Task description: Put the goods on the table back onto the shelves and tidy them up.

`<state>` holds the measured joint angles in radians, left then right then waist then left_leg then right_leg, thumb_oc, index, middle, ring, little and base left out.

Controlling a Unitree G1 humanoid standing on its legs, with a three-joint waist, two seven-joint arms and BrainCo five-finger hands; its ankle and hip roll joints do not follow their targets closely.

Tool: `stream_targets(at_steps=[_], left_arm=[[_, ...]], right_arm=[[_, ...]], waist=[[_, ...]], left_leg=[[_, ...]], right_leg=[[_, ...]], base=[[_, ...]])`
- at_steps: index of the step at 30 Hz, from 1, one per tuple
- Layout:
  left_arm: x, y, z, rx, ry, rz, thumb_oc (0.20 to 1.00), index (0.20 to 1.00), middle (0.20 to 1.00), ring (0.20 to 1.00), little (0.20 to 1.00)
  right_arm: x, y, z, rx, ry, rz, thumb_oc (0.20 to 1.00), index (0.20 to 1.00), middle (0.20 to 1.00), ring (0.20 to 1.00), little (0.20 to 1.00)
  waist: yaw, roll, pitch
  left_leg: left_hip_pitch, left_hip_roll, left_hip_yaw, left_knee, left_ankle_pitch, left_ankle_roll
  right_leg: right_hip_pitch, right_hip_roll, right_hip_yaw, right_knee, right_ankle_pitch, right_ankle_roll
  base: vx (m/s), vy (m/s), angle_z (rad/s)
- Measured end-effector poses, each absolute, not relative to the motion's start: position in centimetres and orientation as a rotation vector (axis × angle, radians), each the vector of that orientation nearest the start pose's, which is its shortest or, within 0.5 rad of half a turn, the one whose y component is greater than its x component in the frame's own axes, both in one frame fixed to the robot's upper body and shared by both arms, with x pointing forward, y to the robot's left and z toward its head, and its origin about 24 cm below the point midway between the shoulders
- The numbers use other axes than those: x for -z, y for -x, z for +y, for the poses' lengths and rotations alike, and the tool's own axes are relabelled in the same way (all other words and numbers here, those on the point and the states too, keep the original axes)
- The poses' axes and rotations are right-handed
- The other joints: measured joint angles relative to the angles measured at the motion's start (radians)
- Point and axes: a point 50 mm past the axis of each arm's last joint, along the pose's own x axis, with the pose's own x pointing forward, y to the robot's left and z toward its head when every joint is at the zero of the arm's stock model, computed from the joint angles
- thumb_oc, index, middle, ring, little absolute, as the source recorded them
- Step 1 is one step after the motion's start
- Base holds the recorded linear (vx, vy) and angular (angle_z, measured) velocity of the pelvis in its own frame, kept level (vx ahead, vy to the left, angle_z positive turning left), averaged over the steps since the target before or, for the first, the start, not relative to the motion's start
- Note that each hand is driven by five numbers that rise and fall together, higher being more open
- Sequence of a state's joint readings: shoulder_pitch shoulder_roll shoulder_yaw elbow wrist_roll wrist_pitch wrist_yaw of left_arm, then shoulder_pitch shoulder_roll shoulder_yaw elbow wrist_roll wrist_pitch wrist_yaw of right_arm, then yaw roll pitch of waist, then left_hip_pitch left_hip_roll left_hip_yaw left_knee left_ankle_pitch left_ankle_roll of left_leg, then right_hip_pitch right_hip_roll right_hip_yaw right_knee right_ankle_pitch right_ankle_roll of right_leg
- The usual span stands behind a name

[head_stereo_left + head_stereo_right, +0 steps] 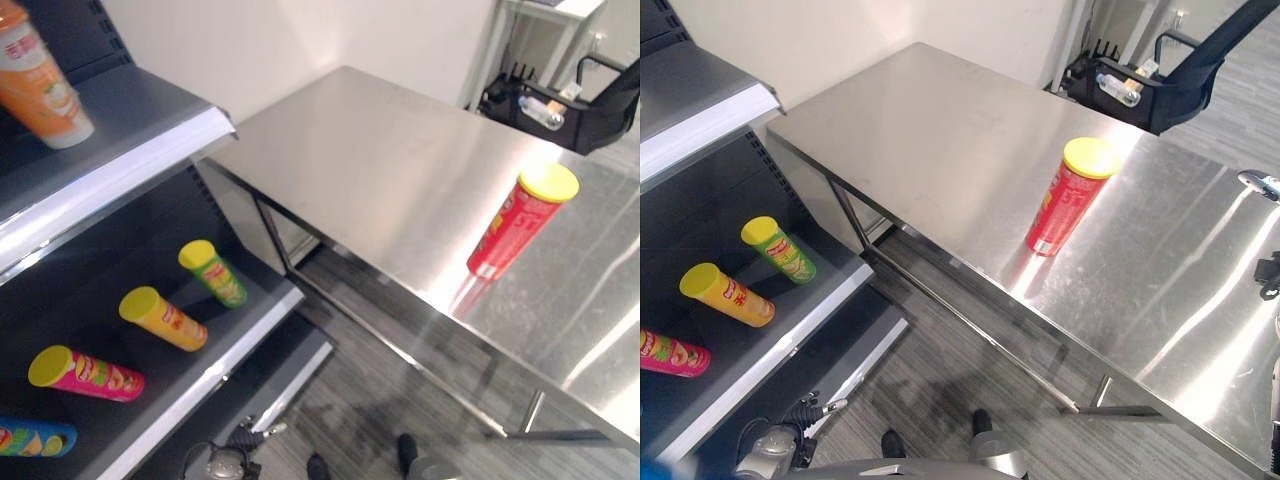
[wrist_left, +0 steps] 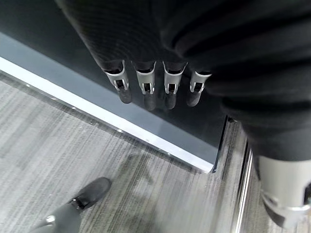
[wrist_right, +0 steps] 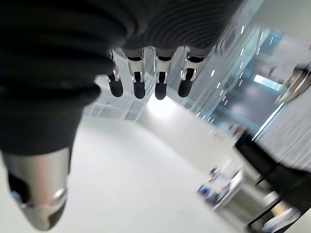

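A red can with a yellow lid (image 1: 520,220) stands upright on the steel table (image 1: 380,160), near its front edge; it is also in the right eye view (image 1: 1065,200). On the lower shelf (image 1: 215,375) stand a green can (image 1: 213,273), a yellow can (image 1: 163,318), a pink can (image 1: 88,373) and a blue can (image 1: 35,438). An orange can (image 1: 38,80) stands on the upper shelf (image 1: 130,165). My left hand (image 2: 146,82) hangs open above the shelf's base, holding nothing. My right hand (image 3: 146,80) is open and holds nothing.
A black chair (image 1: 565,105) with small items stands beyond the table's far right corner. Grey plank floor (image 1: 390,400) lies between the shelf unit and the table's legs.
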<state>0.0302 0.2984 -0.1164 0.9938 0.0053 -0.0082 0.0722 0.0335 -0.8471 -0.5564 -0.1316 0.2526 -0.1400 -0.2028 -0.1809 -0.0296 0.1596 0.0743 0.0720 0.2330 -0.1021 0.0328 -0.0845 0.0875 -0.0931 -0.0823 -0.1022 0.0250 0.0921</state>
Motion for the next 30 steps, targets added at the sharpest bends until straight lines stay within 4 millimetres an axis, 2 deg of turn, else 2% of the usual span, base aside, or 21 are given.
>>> stream_targets(at_steps=[9,12,15,18,21,24,26,30], left_arm=[[14.7,-10.6,24.1,-0.058,-0.36,1.074,1.0,1.0,1.0,1.0,1.0],[15.0,-10.2,24.1,-0.035,-0.368,1.099,1.0,1.0,1.0,1.0,1.0],[15.0,-10.0,24.0,0.003,-0.396,1.107,1.0,1.0,1.0,1.0,1.0],[15.0,-10.0,24.0,0.006,-0.394,1.108,1.0,1.0,1.0,1.0,1.0],[15.0,-10.1,23.9,0.01,-0.397,1.107,1.0,1.0,1.0,1.0,1.0],[15.1,-10.0,23.9,0.008,-0.398,1.108,1.0,1.0,1.0,1.0,1.0],[15.1,-10.0,24.0,0.001,-0.403,1.107,1.0,1.0,1.0,1.0,1.0],[15.4,-9.1,24.2,-0.005,-0.407,1.145,1.0,1.0,1.0,1.0,1.0]], right_arm=[[-25.0,-21.2,-34.2,0.313,0.547,-0.562,1.0,1.0,1.0,1.0,1.0],[-24.5,-22.4,-32.7,0.123,0.604,-0.475,1.0,1.0,1.0,1.0,1.0],[-23.8,-23.0,-32.0,0.021,0.658,-0.394,1.0,1.0,1.0,1.0,1.0],[-23.7,-23.3,-32.0,0.001,0.712,-0.355,1.0,1.0,1.0,1.0,1.0],[-23.8,-23.6,-33.3,0.053,0.829,-0.294,1.0,1.0,1.0,1.0,1.0],[-23.7,-23.9,-33.1,0.04,0.932,-0.258,1.0,1.0,1.0,1.0,1.0],[-23.5,-24.1,-33.9,0.068,1.044,-0.2,1.0,1.0,1.0,1.0,1.0],[-22.9,-25.2,-33.4,0.052,1.063,-0.189,1.0,1.0,1.0,1.0,1.0]], waist=[[0.003,0.023,-0.026],[0.01,0.022,-0.041],[0.016,0.018,-0.046],[0.02,0.017,-0.046],[0.028,0.015,-0.048],[0.027,0.015,-0.049],[0.031,0.013,-0.05],[0.043,0.015,-0.051]], left_leg=[[0.002,0.006,0.004,-0.002,0.0,0.003],[0.003,0.008,0.003,-0.001,0.0,0.004],[0.003,0.008,0.003,-0.001,0.001,0.004],[0.003,0.008,0.002,-0.001,0.001,0.005],[0.003,0.009,0.0,-0.001,0.003,0.007],[0.003,0.009,-0.005,0.0,0.003,0.007],[0.003,0.009,-0.018,-0.001,0.004,0.009],[0.003,0.008,-0.025,-0.001,0.006,0.011]], right_leg=[[0.002,0.005,0.0,0.0,0.001,0.002],[0.003,0.007,-0.002,0.0,0.001,0.002],[0.003,0.008,-0.003,0.0,0.001,0.002],[0.004,0.007,-0.004,0.0,0.002,0.002],[0.005,0.008,-0.007,0.0,0.002,0.002],[0.009,0.007,-0.014,0.0,0.002,0.002],[0.014,0.007,-0.027,0.0,0.002,0.002],[0.02,0.007,-0.035,0.0,0.001,0.003]], base=[[0.0,0.003,0.0],[0.0,0.0,0.0],[0.0,0.0,0.0],[-0.01,-0.004,0.01],[-0.01,-0.004,0.01],[0.0,-0.019,0.05],[0.0,-0.027,0.16],[0.0,-0.026,0.07]])
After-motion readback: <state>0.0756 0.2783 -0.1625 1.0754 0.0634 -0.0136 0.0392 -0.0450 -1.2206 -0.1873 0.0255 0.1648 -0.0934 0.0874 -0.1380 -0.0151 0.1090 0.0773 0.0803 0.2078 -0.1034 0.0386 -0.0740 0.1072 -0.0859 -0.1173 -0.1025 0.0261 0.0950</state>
